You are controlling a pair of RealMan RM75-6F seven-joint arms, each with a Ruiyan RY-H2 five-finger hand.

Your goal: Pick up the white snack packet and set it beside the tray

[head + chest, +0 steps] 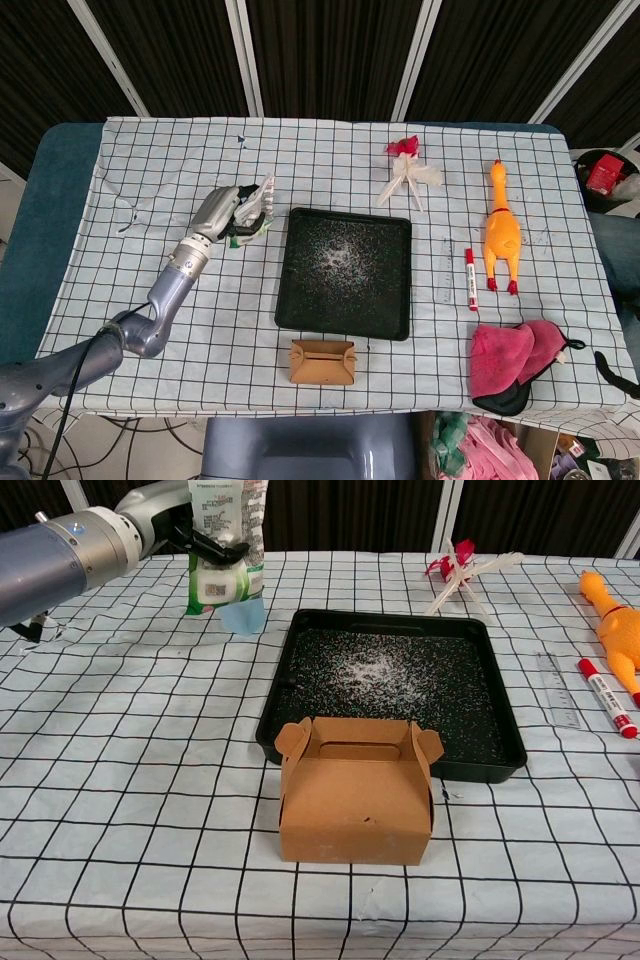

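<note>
My left hand (222, 211) (178, 528) grips the white snack packet (226, 546) (256, 209), which has a green lower edge. In the chest view the packet hangs upright above the cloth, left of the black tray (394, 690) (345, 272). It partly covers a light blue cube (246, 620) behind it. The tray holds only scattered white specks. The head view shows black fingers of my right hand at its right edge.
A brown cardboard box (357, 789) (322, 362) stands at the tray's near edge. Right of the tray lie a red marker (470, 279), a rubber chicken (501, 232) and a pink cloth (516, 355). A white-and-red bundle (408, 172) lies behind the tray.
</note>
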